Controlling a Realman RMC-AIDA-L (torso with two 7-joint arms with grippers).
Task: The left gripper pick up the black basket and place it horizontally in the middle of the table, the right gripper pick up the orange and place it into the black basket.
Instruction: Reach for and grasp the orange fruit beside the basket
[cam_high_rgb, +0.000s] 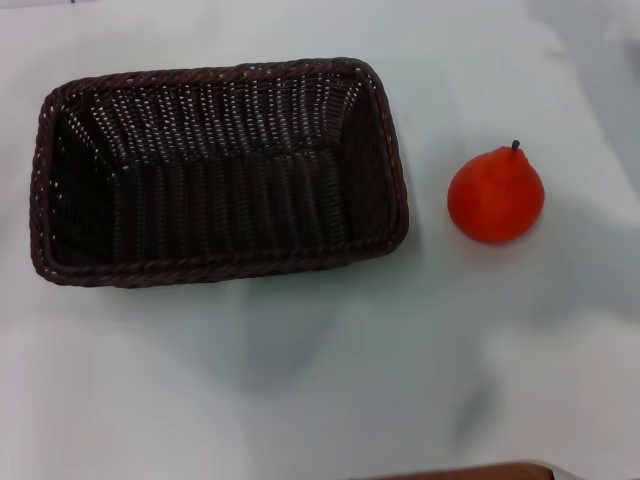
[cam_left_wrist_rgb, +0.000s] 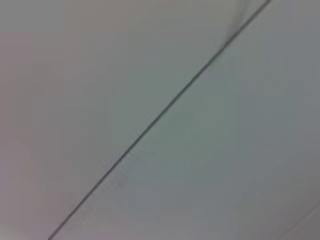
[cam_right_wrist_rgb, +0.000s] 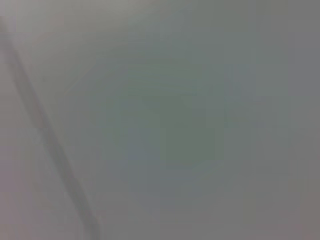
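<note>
Neither pincer in view, so grip state can't be told; basket (cam_high_rgb: 215, 170) lies lengthwise, left-centre of frame, empty; orange (cam_high_rgb: 495, 195) on surface (cam_high_rgb: 320, 380) to its right, apart; orange transfer still pending.

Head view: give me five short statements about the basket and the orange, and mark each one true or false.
1. The black basket holds nothing. True.
2. The orange lies inside the basket. False: it sits on the table, apart from the basket, on the robot's right.
3. The basket lies with its long side running left to right. True.
4. A gripper is clamped on the basket's rim. False: no gripper shows in the head view.
5. The orange's stem points toward the far edge of the table. True.
</note>
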